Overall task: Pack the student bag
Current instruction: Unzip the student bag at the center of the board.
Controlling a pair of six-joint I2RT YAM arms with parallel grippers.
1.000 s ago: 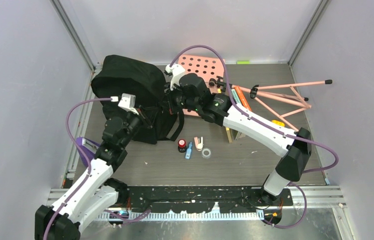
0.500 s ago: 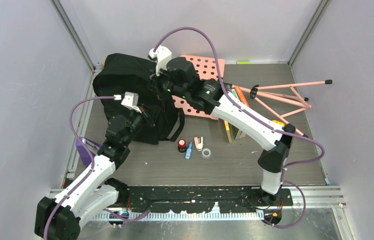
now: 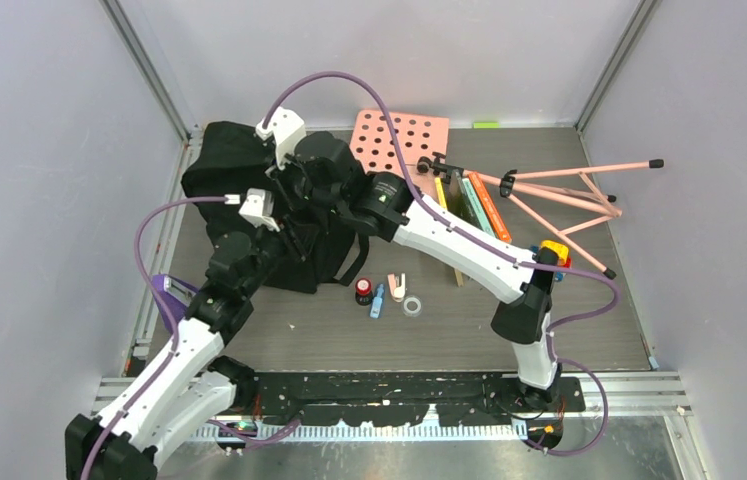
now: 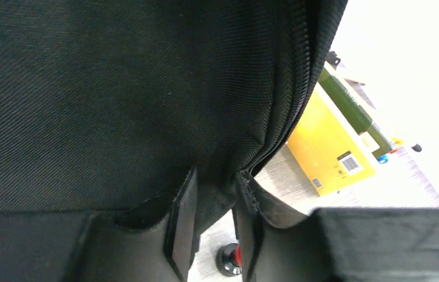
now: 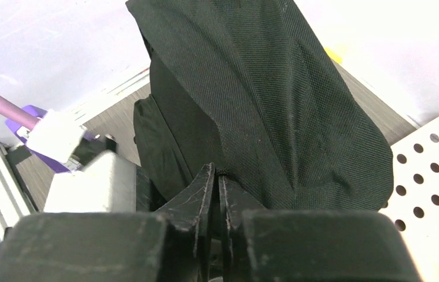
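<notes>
The student bag [image 3: 234,165], black and soft, lies at the back left of the table. Its black fabric fills the left wrist view [image 4: 117,88] and rises in front of the right wrist camera [image 5: 275,88]. My left gripper [image 3: 292,238] is at the bag's near right side. Its jaws stand a little apart, and a fold of the zip edge [image 4: 264,141] fills the gap at their tips [image 4: 217,182]. My right gripper [image 3: 299,195] reaches over the bag's top, its jaws [image 5: 218,171] almost together and nipping a small bit of black fabric.
A pink pegboard [image 3: 404,135] lies behind the right arm, and a pink tripod [image 3: 569,195] lies at the back right. Books [image 3: 469,200] lie between them, one yellow [image 4: 328,147]. A red-black knob [image 3: 363,291], a blue piece [image 3: 378,299] and a tape ring [image 3: 412,305] lie mid-table.
My right arm has swept left from the bag's right side across its top. My left gripper stayed at the bag's near side, and its jaws have parted a little.
</notes>
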